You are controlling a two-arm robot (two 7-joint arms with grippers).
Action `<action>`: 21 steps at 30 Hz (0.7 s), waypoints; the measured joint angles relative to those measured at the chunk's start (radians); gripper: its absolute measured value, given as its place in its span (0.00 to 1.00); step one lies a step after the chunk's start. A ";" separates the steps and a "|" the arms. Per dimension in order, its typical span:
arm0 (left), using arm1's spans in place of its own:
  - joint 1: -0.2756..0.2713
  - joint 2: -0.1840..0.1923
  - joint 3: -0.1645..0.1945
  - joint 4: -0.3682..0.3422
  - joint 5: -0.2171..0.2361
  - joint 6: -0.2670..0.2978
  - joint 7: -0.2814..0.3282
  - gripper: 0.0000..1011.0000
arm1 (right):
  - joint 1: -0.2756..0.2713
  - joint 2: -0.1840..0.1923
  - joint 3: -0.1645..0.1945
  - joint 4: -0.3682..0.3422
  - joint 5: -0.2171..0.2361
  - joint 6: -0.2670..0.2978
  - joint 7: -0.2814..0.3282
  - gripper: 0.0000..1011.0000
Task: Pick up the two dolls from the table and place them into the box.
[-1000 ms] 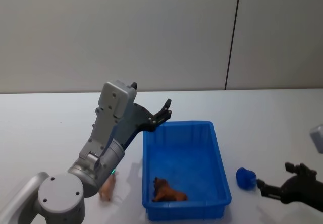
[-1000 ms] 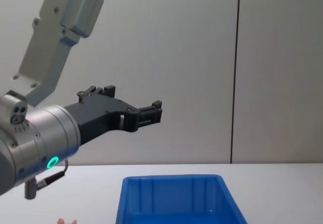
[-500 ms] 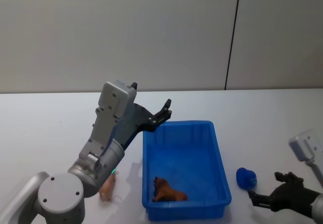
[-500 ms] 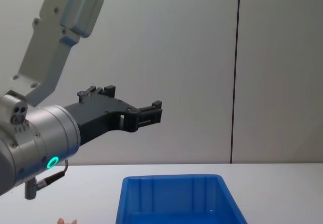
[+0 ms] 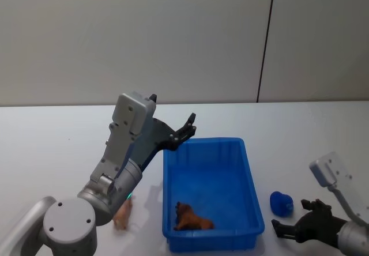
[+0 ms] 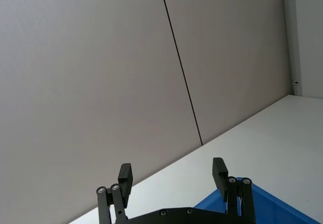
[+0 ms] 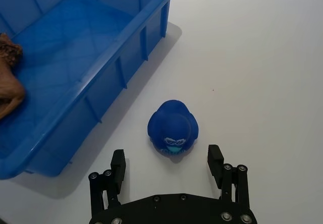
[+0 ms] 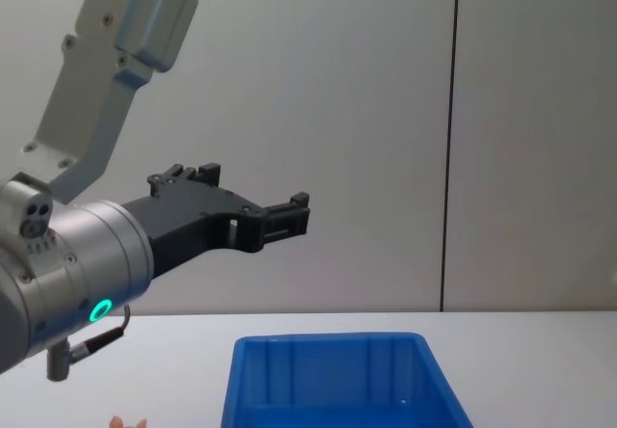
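A pale pink doll (image 5: 123, 214) lies on the white table (image 5: 52, 152) just left of the blue box (image 5: 252, 188), partly behind my left arm; its tip (image 8: 125, 422) peeks into the chest view. A brown toy figure (image 5: 192, 218) lies inside the box at its near end. A small round blue toy (image 7: 173, 128) sits on the table right of the box (image 7: 126, 47). My right gripper (image 7: 166, 163) is open and hovers just short of the blue toy, apart from it. My left gripper (image 5: 185, 130) is open and empty, raised above the box's far left corner.
Grey-white wall panels with a dark vertical seam (image 5: 265, 42) stand behind the table. Bare tabletop (image 7: 262, 57) lies right of the box and beyond it. My left arm's grey housing (image 8: 116, 52) rises high at the left.
My right arm has come leftward toward the blue toy, its grey wrist rising into the head view. The left arm, the box and the toys have not moved.
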 joint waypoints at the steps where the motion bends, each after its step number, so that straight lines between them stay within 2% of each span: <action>1: 0.000 0.000 0.000 0.000 0.000 0.000 0.000 0.99 | 0.003 -0.003 -0.002 0.005 -0.003 -0.001 -0.002 0.99; 21: 0.000 0.000 0.000 0.000 0.000 0.000 0.000 0.99 | 0.067 -0.059 -0.028 0.104 -0.032 -0.038 -0.034 0.99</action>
